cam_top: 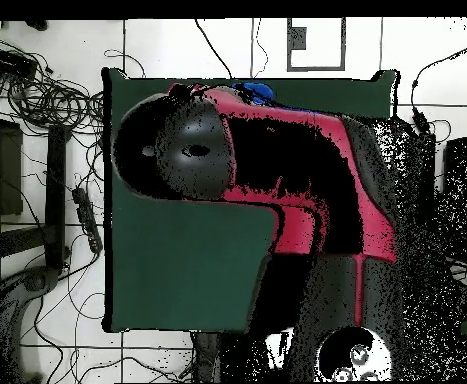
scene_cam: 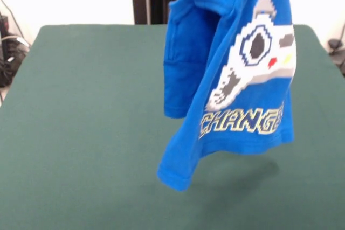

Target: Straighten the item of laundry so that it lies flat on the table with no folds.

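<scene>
Above the table (scene_cam: 81, 133), I am watching the item of laundry (scene_cam: 237, 63) hanging in mid-air, bunched and draped in vertical folds, its lowest corner dangling just over the green cloth. Its top is running out of the front view, so I cannot tell how the gripper is gripping it. Flattening is hardly begun, I am judging; lowering and spreading are left.
</scene>
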Available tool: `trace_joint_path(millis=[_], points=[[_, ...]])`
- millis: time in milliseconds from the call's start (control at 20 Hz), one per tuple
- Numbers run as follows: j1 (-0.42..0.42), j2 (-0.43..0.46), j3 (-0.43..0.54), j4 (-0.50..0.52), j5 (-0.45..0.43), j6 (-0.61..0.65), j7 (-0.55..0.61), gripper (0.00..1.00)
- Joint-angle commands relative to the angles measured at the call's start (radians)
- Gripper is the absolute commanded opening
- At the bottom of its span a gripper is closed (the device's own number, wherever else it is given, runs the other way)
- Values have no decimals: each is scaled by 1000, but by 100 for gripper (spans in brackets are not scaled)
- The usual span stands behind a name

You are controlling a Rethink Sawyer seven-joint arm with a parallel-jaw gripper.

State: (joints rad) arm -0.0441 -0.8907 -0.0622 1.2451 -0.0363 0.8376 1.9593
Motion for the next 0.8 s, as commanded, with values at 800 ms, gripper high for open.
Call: trace_joint_path(millis=[800], points=[[-1, 232, 53, -36, 6, -35, 100, 0]])
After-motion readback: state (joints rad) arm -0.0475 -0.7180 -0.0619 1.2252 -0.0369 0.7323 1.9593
